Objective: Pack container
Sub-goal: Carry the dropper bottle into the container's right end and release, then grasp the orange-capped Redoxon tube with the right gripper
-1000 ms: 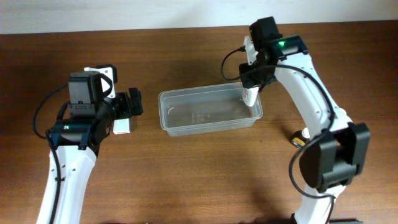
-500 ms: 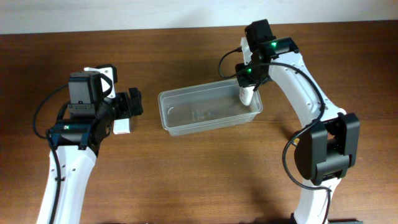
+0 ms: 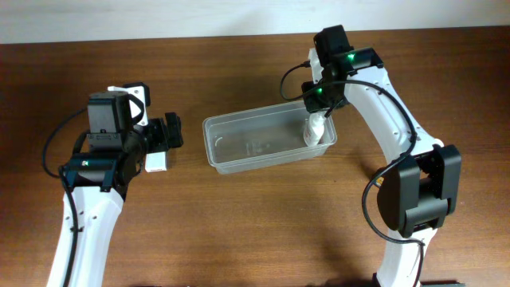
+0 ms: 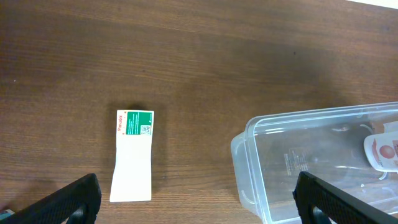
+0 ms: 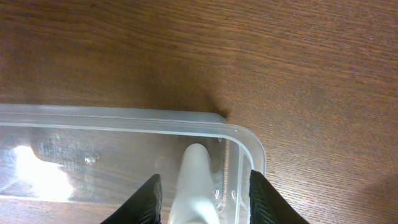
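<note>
Left wrist view alone shows the box [image 4: 132, 158] green-labelled, near the container [image 4: 286, 155].

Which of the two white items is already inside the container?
The white bottle, at the container's right end between the right arm's fingers. The white box lies on the table outside it.

One container [image 3: 255, 148], one box [image 4: 133, 155], and seemingly more than one bottle [image 5: 194, 180].

Over here I've got a dark brown wood-grain table [image 4: 186, 50], frosty clear long plastic tub [image 3: 247, 145], red-printed white plastic bottle [image 5: 194, 180], my black right gripper [image 5: 202, 205], and a flat white box [image 4: 132, 163] with green end, red lettering.
</note>
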Motion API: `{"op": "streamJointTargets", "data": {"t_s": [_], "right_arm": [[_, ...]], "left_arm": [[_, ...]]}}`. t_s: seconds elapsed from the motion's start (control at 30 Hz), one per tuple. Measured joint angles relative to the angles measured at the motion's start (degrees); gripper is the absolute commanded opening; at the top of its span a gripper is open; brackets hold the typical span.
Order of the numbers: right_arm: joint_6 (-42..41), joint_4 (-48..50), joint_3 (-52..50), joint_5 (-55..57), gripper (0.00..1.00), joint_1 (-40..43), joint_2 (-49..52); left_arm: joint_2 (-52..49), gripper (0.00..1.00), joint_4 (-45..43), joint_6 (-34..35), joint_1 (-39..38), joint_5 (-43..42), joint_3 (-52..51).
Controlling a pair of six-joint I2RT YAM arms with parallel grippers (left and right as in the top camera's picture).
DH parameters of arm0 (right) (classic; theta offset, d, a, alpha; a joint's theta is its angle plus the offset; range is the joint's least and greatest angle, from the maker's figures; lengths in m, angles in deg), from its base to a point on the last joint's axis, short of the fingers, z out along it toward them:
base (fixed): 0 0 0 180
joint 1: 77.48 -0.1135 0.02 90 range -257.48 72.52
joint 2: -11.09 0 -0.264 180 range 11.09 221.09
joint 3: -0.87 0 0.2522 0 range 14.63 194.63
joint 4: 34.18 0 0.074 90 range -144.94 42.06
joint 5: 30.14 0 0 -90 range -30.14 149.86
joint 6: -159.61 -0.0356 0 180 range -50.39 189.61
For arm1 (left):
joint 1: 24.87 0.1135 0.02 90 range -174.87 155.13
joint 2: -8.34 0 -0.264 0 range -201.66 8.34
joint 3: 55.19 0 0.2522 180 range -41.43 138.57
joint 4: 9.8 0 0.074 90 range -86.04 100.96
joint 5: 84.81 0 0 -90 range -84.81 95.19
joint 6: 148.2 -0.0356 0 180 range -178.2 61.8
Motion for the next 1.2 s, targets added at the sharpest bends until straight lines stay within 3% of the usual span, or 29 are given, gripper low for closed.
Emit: {"op": "streamJointTargets", "data": {"t_s": [0.37,0.43,0.67,0.87,1.2], "right_arm": [[0.00,-2.29,0.57,0.04,0.56,0.00,-0.02],[0.02,-3.61,2.14,0.46,0.64,0.00,-0.20],[-4.09,-9.40,8.04,4.39,0.73,1.84,-9.38],[-11.78,-19.10,10.08,6.16,0.84,14.69,-18.08],[-15.85,-23.63,2.69,6.51,0.88,30.77,-17.18]], "left_arm": [[0.00,1.00,0.02,0.00,0.00,0.00,0.00],[0.00,1.00,0.02,0.00,0.00,0.00,0.00],[0.00,1.00,0.02,0.00,0.00,0.02,0.00],[0.00,1.00,0.02,0.00,0.00,0.35,0.00],[0.00,1.00,0.00,0.00,0.00,1.27,0.00]]}}
